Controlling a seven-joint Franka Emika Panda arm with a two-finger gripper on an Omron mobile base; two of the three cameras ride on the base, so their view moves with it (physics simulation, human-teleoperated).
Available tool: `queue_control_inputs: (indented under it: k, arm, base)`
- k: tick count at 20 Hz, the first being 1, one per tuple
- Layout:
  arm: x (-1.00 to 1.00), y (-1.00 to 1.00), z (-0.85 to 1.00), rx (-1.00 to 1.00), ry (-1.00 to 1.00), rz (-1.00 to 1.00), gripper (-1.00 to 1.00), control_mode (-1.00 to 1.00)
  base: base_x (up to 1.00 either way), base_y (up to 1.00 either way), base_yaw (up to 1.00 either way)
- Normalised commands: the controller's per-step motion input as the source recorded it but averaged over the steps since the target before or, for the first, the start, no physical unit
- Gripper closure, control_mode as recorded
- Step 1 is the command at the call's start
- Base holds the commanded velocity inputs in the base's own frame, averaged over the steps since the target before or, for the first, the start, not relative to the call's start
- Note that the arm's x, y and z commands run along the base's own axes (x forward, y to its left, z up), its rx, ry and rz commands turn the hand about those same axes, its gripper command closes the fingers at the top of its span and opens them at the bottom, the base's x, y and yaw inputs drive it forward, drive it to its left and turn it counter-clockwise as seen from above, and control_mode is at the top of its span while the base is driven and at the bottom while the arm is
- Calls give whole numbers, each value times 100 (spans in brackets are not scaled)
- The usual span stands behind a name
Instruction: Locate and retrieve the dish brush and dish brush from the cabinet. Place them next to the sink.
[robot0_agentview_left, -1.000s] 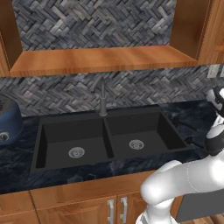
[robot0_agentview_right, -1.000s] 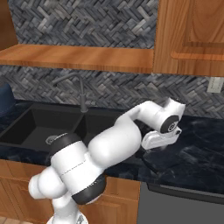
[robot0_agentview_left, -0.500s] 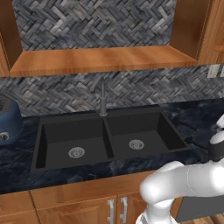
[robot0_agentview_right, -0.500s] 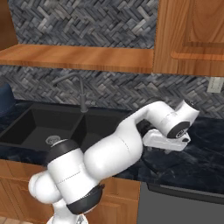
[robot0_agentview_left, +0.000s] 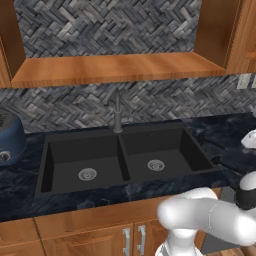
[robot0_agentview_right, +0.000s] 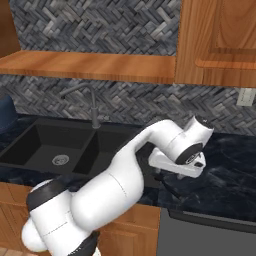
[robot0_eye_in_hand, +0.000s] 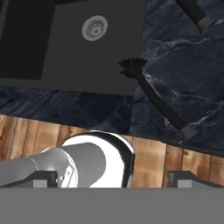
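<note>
The long-handled dish brush (robot0_eye_in_hand: 151, 94) lies on the dark marble counter just off the corner of the black sink (robot0_eye_in_hand: 65, 48), with its bristly head toward the basin. Part of a second black dish brush (robot0_eye_in_hand: 194, 13) lies farther along the counter, cut off by the frame edge. My gripper (robot0_eye_in_hand: 114, 179) hangs above the counter's front edge, open, with nothing between its fingertips (robot0_eye_in_hand: 183, 178). From the right base the gripper (robot0_agentview_right: 177, 167) hovers right of the sink (robot0_agentview_right: 55, 145), above the long brush (robot0_agentview_right: 170, 187). The orange-brown cabinet (robot0_agentview_left: 115, 67) shows a bare shelf board.
A slim faucet (robot0_agentview_left: 117, 112) stands behind the sink's divider. A navy-blue round appliance (robot0_agentview_left: 7, 140) sits at the far left of the counter. Lower doors with silver handles (robot0_agentview_left: 132, 240) run below. A wall outlet (robot0_agentview_right: 245, 97) is at the right.
The hand has swung a little lower and slightly left over the counter beside the sink. Its jaws have stayed wide apart. The brushes have not moved.
</note>
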Motion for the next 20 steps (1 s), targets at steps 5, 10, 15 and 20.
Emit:
queue_control_inputs:
  k: [5,10,15,20]
  arm:
    - [-3,80,0,-18,1,-10,-100,-100]
    - [0,89,0,-22,9,-4,-100,-100]
    - [3,90,0,-21,10,-4,-100,-100]
    - [8,87,0,-19,9,-7,-100,-100]
  base:
    - [0,0,0]
    - [0,0,0]
    - [0,0,0]
    - [0,0,0]
